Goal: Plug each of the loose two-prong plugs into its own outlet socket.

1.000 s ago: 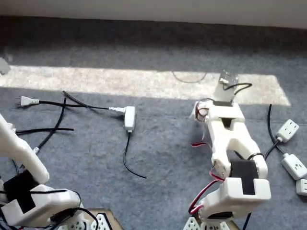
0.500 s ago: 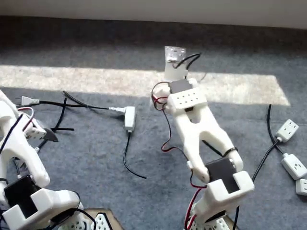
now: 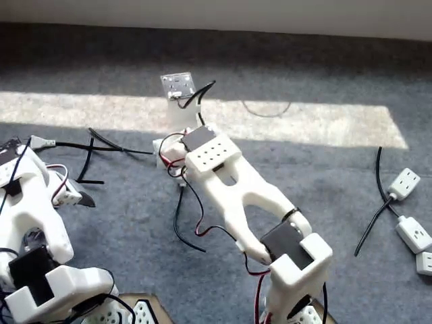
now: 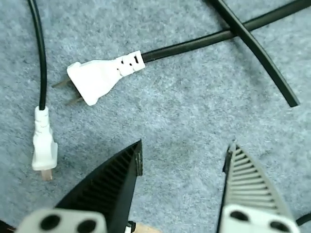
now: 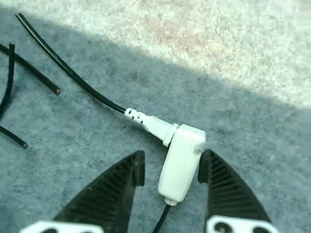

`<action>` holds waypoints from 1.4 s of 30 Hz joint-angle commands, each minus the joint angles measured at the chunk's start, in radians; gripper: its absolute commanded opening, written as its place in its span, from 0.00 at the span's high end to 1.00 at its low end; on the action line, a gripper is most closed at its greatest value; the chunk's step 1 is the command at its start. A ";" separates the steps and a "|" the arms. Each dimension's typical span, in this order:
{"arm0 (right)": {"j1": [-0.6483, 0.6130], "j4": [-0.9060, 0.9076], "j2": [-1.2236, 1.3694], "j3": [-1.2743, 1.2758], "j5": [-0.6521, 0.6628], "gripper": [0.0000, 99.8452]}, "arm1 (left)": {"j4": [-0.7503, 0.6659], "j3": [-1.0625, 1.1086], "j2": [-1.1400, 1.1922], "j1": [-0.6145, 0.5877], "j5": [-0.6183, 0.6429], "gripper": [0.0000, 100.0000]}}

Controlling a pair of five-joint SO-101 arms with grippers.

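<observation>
— Right arm has swung left across the carpet; the right gripper straddles the white cord block, jaws wide, gripping nothing.
— Left gripper hangs open and empty over bare carpet beside the two-prong plug, near the carpet's left edge. Reaching step, I'd say.
— Next: line up, drop, pinch the plug body. The outlet sockets lie well apart, at the right edge.

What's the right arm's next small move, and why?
Probably lower a little, then close. In the right wrist view the open right gripper has its black ribbed fingers on either side of the white boxy connector lying on the grey carpet, roughly centred. How far above it the tips sit is unclear, so descend gently before closing.
</observation>
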 commanded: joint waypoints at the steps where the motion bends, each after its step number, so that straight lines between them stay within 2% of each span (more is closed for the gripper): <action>1: -0.012 -0.027 0.013 -0.024 -0.005 0.81 | -0.061 0.025 -0.041 0.021 0.005 0.72; 13: 0.044 -0.021 0.107 -0.024 -0.005 0.81 | -0.072 0.030 -0.041 0.021 0.005 0.72; 24: 0.044 -0.027 0.188 -0.031 -0.009 0.81 | -0.072 0.038 -0.041 0.021 0.005 0.72; 28: 0.045 -0.001 0.312 -0.142 -0.009 0.81 | -0.072 0.038 -0.042 0.021 0.005 0.72; 35: 0.050 0.170 0.452 -0.374 -0.006 0.81 | -0.072 0.038 -0.042 0.021 0.005 0.72; 37: 0.050 0.197 0.469 -0.415 -0.003 0.84 | -0.072 0.038 -0.042 0.021 0.005 0.72; 41: 0.050 0.213 0.473 -0.455 -0.002 0.99 | -0.072 0.038 -0.042 0.021 0.005 0.72; 42: 0.050 0.214 0.473 -0.458 -0.002 1.00 | -0.072 0.038 -0.042 0.021 0.005 0.72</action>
